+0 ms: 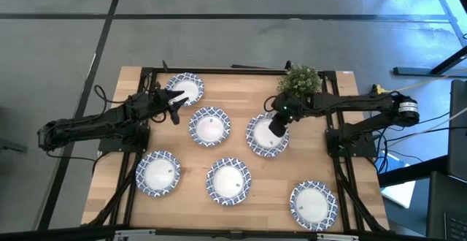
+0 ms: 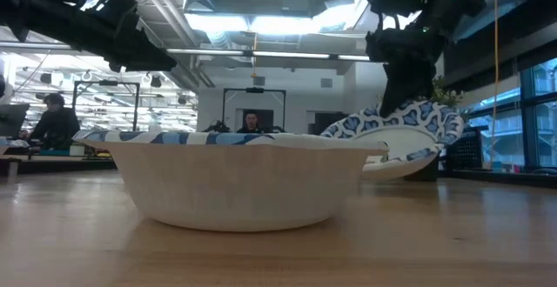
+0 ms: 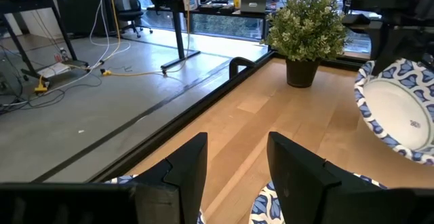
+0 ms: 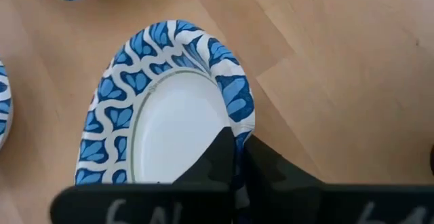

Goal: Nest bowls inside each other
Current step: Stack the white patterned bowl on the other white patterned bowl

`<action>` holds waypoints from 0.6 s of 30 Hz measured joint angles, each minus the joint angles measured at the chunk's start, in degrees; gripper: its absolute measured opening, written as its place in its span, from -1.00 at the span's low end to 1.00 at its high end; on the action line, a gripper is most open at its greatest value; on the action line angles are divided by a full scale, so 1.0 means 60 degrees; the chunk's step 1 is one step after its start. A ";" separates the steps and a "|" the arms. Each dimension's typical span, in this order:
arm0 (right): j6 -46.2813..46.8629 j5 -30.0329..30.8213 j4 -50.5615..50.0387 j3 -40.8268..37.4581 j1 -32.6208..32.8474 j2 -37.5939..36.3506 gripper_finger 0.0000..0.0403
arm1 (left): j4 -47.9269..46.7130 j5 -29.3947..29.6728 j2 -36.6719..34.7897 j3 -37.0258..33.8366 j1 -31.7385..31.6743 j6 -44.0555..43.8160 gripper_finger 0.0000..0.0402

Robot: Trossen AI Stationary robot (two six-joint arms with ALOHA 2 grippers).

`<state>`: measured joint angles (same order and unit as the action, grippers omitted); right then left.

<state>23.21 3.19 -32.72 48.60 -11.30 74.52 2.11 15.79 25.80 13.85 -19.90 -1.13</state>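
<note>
Six blue-and-white rimmed bowls are on the wooden table (image 1: 190, 161). My right gripper (image 1: 278, 125) is shut on the bowl (image 1: 264, 137) next to the potted plant (image 1: 299, 80). That bowl stands tilted in the low view (image 2: 409, 139) and in the left wrist view (image 3: 397, 112). My left gripper (image 1: 175, 109) is open and empty, high between the far-left bowl (image 1: 185, 89) and the middle bowl (image 1: 209, 126); bowl rims (image 3: 263, 207) show below its fingers. Three more bowls rest on their bases near the front: left (image 1: 158, 173), middle (image 1: 228, 181), right (image 1: 314, 204). My right gripper pinches the bowl's rim (image 4: 239, 125) on its far right side, one finger (image 4: 217, 159) inside the bowl and one outside. The fingers come from above, slanting in from the table's right. The bowl is tilted with the held side raised; whether its low side touches the table, I cannot tell.
The potted plant (image 3: 308, 27) stands at the table's far edge just behind the held bowl. Dark frame rails (image 1: 219, 70) run along the far edge and sides. Bare wood lies between the front row of bowls and the back row. People sit in the room beyond (image 2: 52, 117).
</note>
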 joint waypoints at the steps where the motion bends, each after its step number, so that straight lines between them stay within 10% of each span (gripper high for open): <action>1: -0.0039 -0.0075 0.0071 0.0000 -0.0041 0.0057 -0.94 | 0.0000 0.0000 -0.0001 0.0000 0.0000 0.0000 -0.26; 18: -0.1732 -0.1072 0.0540 0.2859 -0.0340 0.2458 -0.97 | 0.0000 0.0000 -0.0003 0.0000 0.0000 0.0004 -0.26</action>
<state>12.81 -3.24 -29.49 65.75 -13.34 89.27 2.11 15.79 25.78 13.85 -19.90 -1.10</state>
